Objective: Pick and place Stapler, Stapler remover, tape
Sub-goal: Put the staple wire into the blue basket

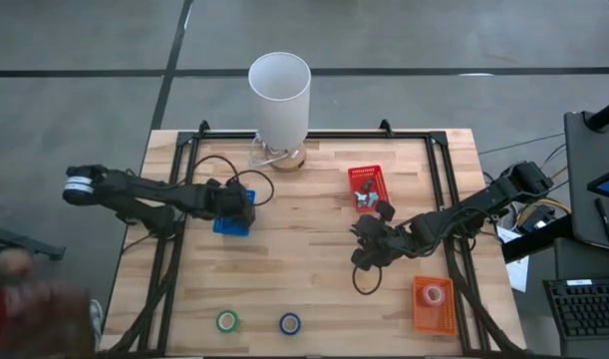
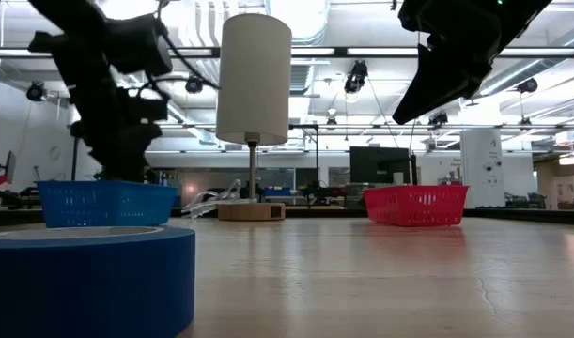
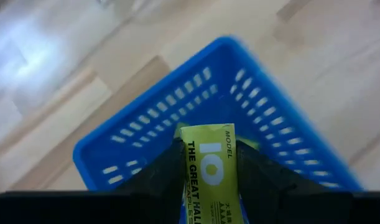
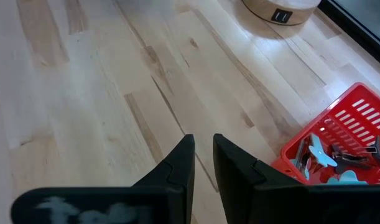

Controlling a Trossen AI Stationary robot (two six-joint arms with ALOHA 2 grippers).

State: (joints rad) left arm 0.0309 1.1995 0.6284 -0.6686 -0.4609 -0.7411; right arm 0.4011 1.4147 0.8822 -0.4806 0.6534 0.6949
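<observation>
Tape rolls, green [image 1: 227, 321] and blue [image 1: 290, 323], lie flat at the table's near edge: light, stiff, slippery-rimmed, so I would pinch across the ring. My left gripper [image 3: 207, 167] clamps a yellow-green box [image 3: 209, 165] over the blue basket [image 3: 264, 118]; my right gripper [image 4: 203, 155] hovers narrowly parted, empty, near the red basket [image 4: 354, 121].

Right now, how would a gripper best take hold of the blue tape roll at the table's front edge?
The blue tape roll lies flat, hole up, clear of the green roll. Probably come straight down and pinch across its outer rim, or one finger in the hole.
</observation>
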